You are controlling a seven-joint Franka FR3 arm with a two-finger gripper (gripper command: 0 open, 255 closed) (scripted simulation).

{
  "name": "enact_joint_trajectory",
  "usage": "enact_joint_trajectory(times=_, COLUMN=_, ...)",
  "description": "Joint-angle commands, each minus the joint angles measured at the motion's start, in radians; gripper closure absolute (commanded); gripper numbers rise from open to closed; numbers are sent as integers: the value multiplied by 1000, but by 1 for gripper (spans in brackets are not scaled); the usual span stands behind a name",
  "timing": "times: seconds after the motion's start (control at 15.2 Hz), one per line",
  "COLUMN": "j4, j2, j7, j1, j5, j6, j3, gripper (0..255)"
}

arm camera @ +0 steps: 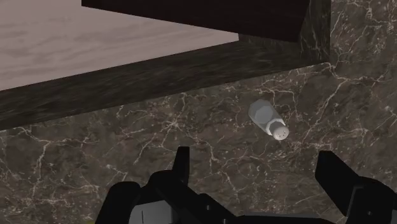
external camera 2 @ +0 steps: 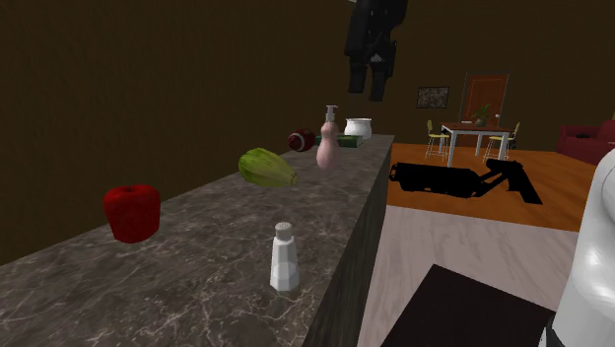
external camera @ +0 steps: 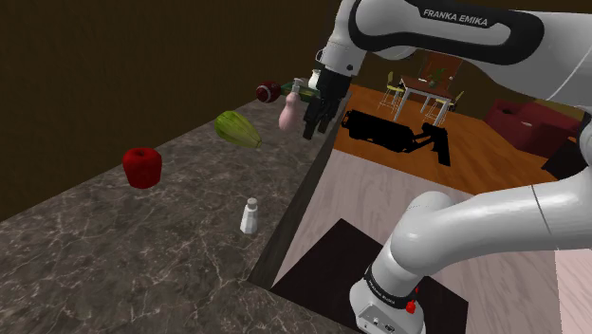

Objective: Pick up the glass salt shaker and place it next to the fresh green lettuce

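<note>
The pale salt shaker (external camera: pixel 249 216) (external camera 2: pixel 285 257) (arm camera: pixel 270 120) stands upright near the marble counter's (external camera: pixel 114 256) edge, well apart from the green lettuce (external camera: pixel 237 128) (external camera 2: pixel 267 168) farther along. A red pepper (external camera: pixel 142 167) sits toward the shoulder view's left. The gripper (external camera: pixel 316 112) (external camera 2: pixel 368 74) (arm camera: pixel 257 158) hangs high above the counter, its fingers spread wide and holding nothing.

Tabletop (external camera: pixel 114 247): dark stone, marble-like, pale veining, slight sheen. Salt shaker (external camera: pixel 249 216): pale greyish body, smooth, glassy look; white perforated cap. Hand (arm camera: pixel 254 158): black, matt. Floor (external camera: pixel 356 185): pale wood-grain boards. Lettuce (external camera: pixel 237 128): green, ribbed, dull. Arm links (external camera: pixel 455 28): white, glossy, smooth.
</note>
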State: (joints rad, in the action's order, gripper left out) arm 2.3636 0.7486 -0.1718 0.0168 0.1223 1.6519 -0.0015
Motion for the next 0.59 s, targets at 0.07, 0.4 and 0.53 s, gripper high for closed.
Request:
enact_joint_trajectory(times=0.07, j4=36, j2=5, j7=-7, j1=-8, j5=8, j6=40, j3=6, gripper=0)
enact_joint_trajectory(times=0.4, j4=197, j2=7, j7=-44, j1=-52, j5=53, j6=246, j3=38, gripper=0)
enact_joint_trajectory(times=0.53, j4=252, j2=-6, j7=-60, j1=-73, j5=73, j6=333, j3=52, gripper=0)
